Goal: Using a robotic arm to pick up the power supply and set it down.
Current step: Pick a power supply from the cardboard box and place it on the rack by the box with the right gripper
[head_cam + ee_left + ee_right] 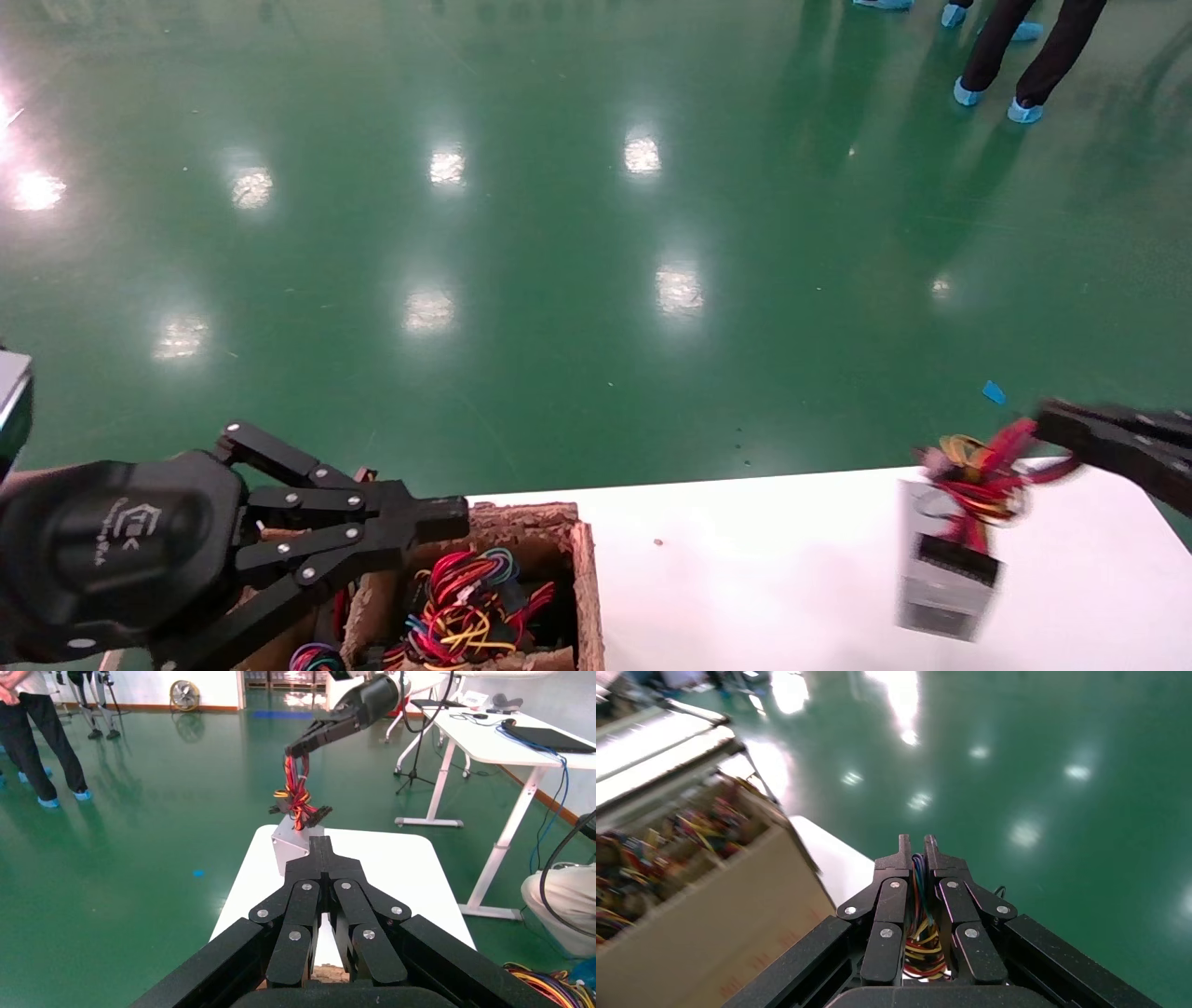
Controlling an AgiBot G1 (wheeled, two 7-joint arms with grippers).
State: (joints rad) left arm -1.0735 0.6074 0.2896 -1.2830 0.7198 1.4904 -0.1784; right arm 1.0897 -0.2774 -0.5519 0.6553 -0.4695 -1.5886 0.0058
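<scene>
Nearest the head camera, the left black linked 2-finger gripper (447, 520) is seen with fingers pressed together, empty, above the brown fibrous crate (582, 568) of tangled coloured wires. At the right edge, the right black linked gripper (1048, 424), partly cut off, is pinched on the red, yellow and black wire bundle (978, 471). Beneath it the blurred silver-grey rectangular metal power supply (945, 578) is hung by those wires over the smooth white table (764, 559).

White table (792, 559) on green floor (559, 233), brown crate (582, 559) at its edge.
</scene>
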